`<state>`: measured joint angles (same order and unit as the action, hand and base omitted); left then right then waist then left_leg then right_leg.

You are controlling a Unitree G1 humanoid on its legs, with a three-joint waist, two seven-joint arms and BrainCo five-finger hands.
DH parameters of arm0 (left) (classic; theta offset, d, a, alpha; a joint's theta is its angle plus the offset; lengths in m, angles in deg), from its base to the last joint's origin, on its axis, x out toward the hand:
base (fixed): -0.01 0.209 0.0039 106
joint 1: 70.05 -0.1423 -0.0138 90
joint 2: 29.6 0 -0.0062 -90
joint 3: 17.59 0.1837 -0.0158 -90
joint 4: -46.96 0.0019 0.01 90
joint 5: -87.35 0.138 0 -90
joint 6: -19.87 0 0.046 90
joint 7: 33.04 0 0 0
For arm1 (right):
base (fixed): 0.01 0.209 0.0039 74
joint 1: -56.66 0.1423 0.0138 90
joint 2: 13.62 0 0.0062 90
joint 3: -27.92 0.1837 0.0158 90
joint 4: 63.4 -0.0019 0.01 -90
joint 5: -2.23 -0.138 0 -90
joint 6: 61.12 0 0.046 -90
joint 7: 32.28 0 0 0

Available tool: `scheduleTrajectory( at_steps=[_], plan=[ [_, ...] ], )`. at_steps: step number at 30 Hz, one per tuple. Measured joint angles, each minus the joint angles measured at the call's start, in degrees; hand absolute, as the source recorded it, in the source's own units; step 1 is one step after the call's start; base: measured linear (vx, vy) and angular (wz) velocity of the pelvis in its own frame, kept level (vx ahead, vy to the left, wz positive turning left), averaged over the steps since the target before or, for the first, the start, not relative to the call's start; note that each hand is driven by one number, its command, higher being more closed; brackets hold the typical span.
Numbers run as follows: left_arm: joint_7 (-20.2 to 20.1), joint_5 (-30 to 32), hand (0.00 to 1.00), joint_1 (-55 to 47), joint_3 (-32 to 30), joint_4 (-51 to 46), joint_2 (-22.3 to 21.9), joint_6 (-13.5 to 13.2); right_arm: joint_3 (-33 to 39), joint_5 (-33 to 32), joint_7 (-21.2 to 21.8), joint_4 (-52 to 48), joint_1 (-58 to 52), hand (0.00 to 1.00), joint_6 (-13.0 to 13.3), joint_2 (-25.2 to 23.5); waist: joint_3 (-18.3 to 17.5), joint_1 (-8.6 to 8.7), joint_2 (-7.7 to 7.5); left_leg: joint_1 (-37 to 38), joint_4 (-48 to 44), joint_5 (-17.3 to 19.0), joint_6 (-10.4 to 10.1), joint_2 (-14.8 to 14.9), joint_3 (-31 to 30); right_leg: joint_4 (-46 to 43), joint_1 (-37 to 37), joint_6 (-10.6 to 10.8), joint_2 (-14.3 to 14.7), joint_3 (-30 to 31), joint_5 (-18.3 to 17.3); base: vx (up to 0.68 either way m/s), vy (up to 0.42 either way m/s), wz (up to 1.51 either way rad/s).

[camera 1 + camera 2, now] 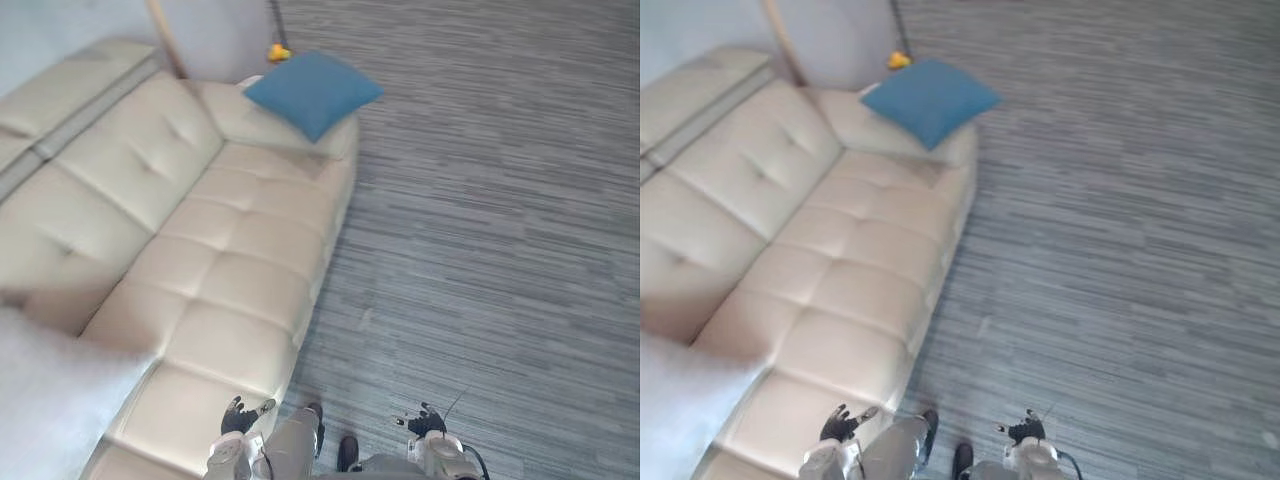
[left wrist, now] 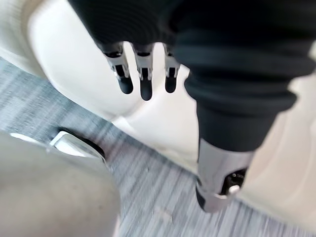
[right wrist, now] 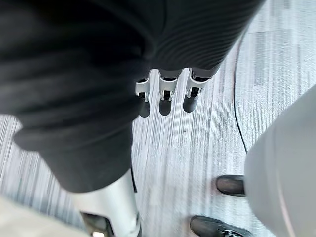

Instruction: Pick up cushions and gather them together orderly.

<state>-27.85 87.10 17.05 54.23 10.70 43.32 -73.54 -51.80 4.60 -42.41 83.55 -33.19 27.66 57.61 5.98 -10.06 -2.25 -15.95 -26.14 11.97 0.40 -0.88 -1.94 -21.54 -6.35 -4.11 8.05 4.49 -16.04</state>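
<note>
Left eye view: a cream sofa (image 1: 230,270) runs from lower left to upper centre, with striped grey floor (image 1: 480,250) to its right.
Cushion: a blue cushion (image 1: 312,92) lies tilted on the sofa's far arm, upper centre of the frame, well apart from both hands.
Pale shape (image 1: 45,390): white and blurred at lower left; it cannot be told whether it is a cushion.
Hands: the left hand (image 1: 240,415) sits at the bottom edge by the sofa's near front, its fingers straight and apart, empty; the right hand (image 1: 425,420) hangs over the floor, fingers likewise straight, holding nothing.
Handling: the cushion looks soft and light, and would likely sag; taking it by two opposite edges should suit it.
</note>
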Motion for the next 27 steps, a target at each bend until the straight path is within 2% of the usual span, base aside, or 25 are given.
scheduleTrajectory(
  at_steps=[1, 2, 3, 4, 5, 7, 8, 10, 11, 13, 14, 15, 16, 17, 18, 19, 20, 21, 24, 27],
  plan=[
    [0.0, 0.1, 0.0, 0.2, 0.0, 0.6, 0.4, 0.0, -0.5, 0.0, 0.0, 0.0, -0.2, 0.0, 0.1, 0.1, 0.2, 0.0, -0.47, 1.9, 0.0, 1.2, 0.8, 0.0, 1.9, -5.6, -0.9, 4.4, -1.6, -1.1, -2.2, 0.48, 0.126, -1.06],
    [0.0, 0.1, 0.0, 0.7, 0.1, 1.6, 0.5, 0.2, -0.8, 0.0, 0.0, -0.1, -0.5, 0.0, 0.1, 0.2, 0.4, 0.03, -0.32, 4.7, -0.1, 3.1, 1.7, 0.0, 3.2, -14.9, -2.7, 9.8, -3.4, -3.3, -2.6, 0.37, 0.114, -0.78],
    [0.0, 0.1, 0.0, 1.0, 0.3, 1.9, 0.6, 0.3, -0.8, 0.0, 0.0, -0.1, -0.8, 0.0, 0.1, 0.2, 0.6, 0.05, -0.1, 6.3, 0.0, 3.9, 1.9, 0.1, 3.4, -20.1, -4.1, 11.5, -4.6, -5.2, -2.1, 0.41, 0.115, -0.55],
    [0.2, 0.1, 0.0, 1.4, 1.2, 2.6, 0.9, 0.7, -1.0, 0.1, 0.2, -0.4, -1.4, 0.0, 0.2, 0.2, 0.7, 0.15, 0.11, 8.4, 0.2, 5.0, 2.0, 0.4, 3.7, -27.0, -5.7, 11.0, -6.9, -8.0, -2.3, 0.23, 0.053, -0.29],
    [0.3, 0.1, 0.0, 1.7, 1.9, 3.1, 1.2, 1.0, -1.0, 0.1, 0.3, -1.1, -1.4, 0.0, 0.3, 0.2, 0.8, 0.35, 0.22, 10.2, 0.8, 5.6, 2.1, 0.8, 3.7, -30.7, -6.8, 9.6, -9.1, -10.8, -2.8, 0.28, 0.028, -0.2],
    [0.4, 0.1, 0.0, 2.5, 2.4, 3.2, 1.2, 1.4, -0.9, 0.1, 0.4, -1.6, -1.5, 0.0, 0.4, 0.0, 1.2, 0.64, 0.83, 14.3, 4.0, 6.2, 2.0, 2.7, 3.7, -30.9, -9.0, 7.8, -12.4, -15.4, -3.7, 0.33, -0.064, -0.14],
    [0.5, 0.1, 0.0, 2.5, 2.5, 3.2, 1.2, 1.5, -0.7, 0.1, 0.4, -1.4, -1.3, 0.0, 0.4, -0.1, 1.3, 0.78, 0.9, 17.5, 6.9, 6.1, 1.9, 4.0, 3.8, -27.5, -9.8, 7.0, -13.7, -17.2, -4.1, 0.29, -0.097, -0.1],
    [0.7, 0.2, 0.0, 2.5, 3.0, 3.2, 1.0, 1.5, 1.0, 0.1, 0.5, -1.4, -1.2, 0.0, 0.5, -0.1, 1.5, 1.14, 1.11, 21.3, 10.4, 6.2, 1.9, 5.5, 3.8, -19.8, -11.0, 6.8, -14.7, -18.3, -3.5, 0.3, -0.149, -0.07],
    [0.7, 0.2, 0.0, 2.7, 3.6, 3.2, 1.0, 1.5, 1.5, 0.1, 0.5, -1.5, -1.1, 0.0, 0.6, 0.1, 1.5, 1.53, 1.08, 22.5, 11.9, 6.4, 1.3, 6.1, 3.8, -15.4, -12.1, 6.9, -14.9, -17.7, -1.8, 0.36, -0.223, 0.04],
    [0.7, 0.2, 0.0, 2.8, 3.7, 3.2, 0.9, 1.4, 3.2, 0.1, 0.4, -1.1, -0.6, 0.0, 0.7, 0.3, 1.4, 2.79, 0.49, 24.1, 13.3, 8.0, -1.7, 6.2, 3.0, -6.4, -13.0, 7.2, -15.0, -14.0, 3.5, 0.28, -0.224, 0.24],
    [0.7, 0.7, 0.0, 2.3, 3.5, 3.3, 1.1, 1.4, 3.3, 0.0, 0.5, -0.6, -0.6, 0.0, 0.7, 0.4, 1.1, 3.44, -0.03, 25.6, 13.6, 9.6, -2.8, 6.2, 2.2, -5.3, -13.0, 6.7, -15.1, -12.2, 6.9, 0.4, -0.324, 0.38],
    [0.8, 1.2, 0.0, 1.5, 3.4, 4.0, 0.6, 1.4, 3.6, 0.0, 0.5, -0.4, 0.0, 0.0, 0.7, 0.8, 0.3, 3.77, 1.21, 26.9, 12.8, 10.4, -2.6, 7.8, 0.7, -8.1, -12.5, 5.4, -13.6, -13.5, 5.5, 0.43, -0.334, 0.4],
    [0.8, 1.3, 0.0, 1.3, 3.3, 4.4, 0.2, 1.4, 3.6, 0.0, 0.5, 0.4, 0.4, 0.0, 0.7, 1.1, -0.2, 3.92, 1.93, 25.4, 8.7, 10.2, -2.6, 8.7, -1.1, -8.3, -12.1, 4.9, -12.9, -14.2, 4.1, 0.56, -0.409, 0.37],
    [0.8, 1.3, 0.0, 1.9, 2.3, 4.1, 0.0, 1.4, 3.6, 0.0, 0.5, 1.0, 0.5, 0.0, 0.6, 1.7, -0.4, 3.94, 2.9, 20.1, -1.5, 9.2, -2.8, 9.4, -3.9, -8.1, -11.3, 3.9, -12.0, -15.8, 3.3, 0.55, -0.392, 0.29],
    [0.8, 1.2, 0.0, 2.3, 1.0, 3.7, -1.1, 1.4, 3.6, -0.1, 0.4, 0.6, 0.8, 0.0, 0.7, 2.4, 0.5, 3.74, 4.7, 12.0, -18.3, 4.2, -3.3, 10.1, -6.6, -6.4, -8.7, 2.4, -10.4, -17.0, 2.5, 0.55, -0.376, 0.15],
    [0.9, 1.3, 0.0, 2.2, 1.1, 3.7, -1.2, 1.4, 3.5, -0.1, 0.4, 0.6, 1.0, 0.0, 0.6, 2.7, 1.0, 3.56, 5.17, 8.9, -24.5, 2.9, -3.3, 10.5, -6.7, -5.2, -7.1, 1.7, -9.4, -17.3, 2.1, 0.48, -0.258, -0.02],
    [0.9, 1.3, 0.0, 1.9, 1.2, 3.7, -1.1, 1.5, 3.5, -0.2, 0.2, 0.7, 1.5, 0.0, 0.3, 2.8, 1.5, 3.4, 6.13, 5.0, -32.6, 3.1, -3.2, 11.3, -6.0, -3.0, -3.4, 0.9, -7.9, -17.3, 1.6, 0.48, -0.191, -0.08],
    [0.8, 1.3, 0.0, 1.7, 1.4, 2.9, -0.8, 1.5, 2.9, -0.3, 0.1, 1.1, 1.1, 0.0, 0.2, 2.5, 2.3, 3.27, 5.68, 1.5, -37.3, 3.4, -3.3, 10.8, -4.3, 0.2, 1.9, 0.0, -7.3, -17.6, 0.8, 0.48, -0.179, -0.02],
    [0.8, 1.3, 0.0, 1.7, 2.5, 0.4, -0.1, 1.1, 2.8, -1.1, 0.0, 1.2, 1.2, 0.0, 0.1, 2.2, 3.1, 2.63, 3.72, -5.3, -33.8, 4.3, -2.6, 9.1, 2.3, 6.2, 9.0, 0.3, -7.4, -18.3, -0.1, 0.37, -0.14, 0.13],
    [0.7, 1.2, 0.0, 1.8, 3.3, -1.2, -0.2, 0.8, 3.1, -1.3, -0.1, 0.8, 1.4, 0.0, 0.1, 2.6, 3.1, 1.65, 3.32, -8.4, -11.3, 3.1, -1.0, 7.3, 12.8, 11.3, 14.7, 1.5, -7.5, -18.6, -0.9, 0.48, -0.035, 0.05]
  ],
)
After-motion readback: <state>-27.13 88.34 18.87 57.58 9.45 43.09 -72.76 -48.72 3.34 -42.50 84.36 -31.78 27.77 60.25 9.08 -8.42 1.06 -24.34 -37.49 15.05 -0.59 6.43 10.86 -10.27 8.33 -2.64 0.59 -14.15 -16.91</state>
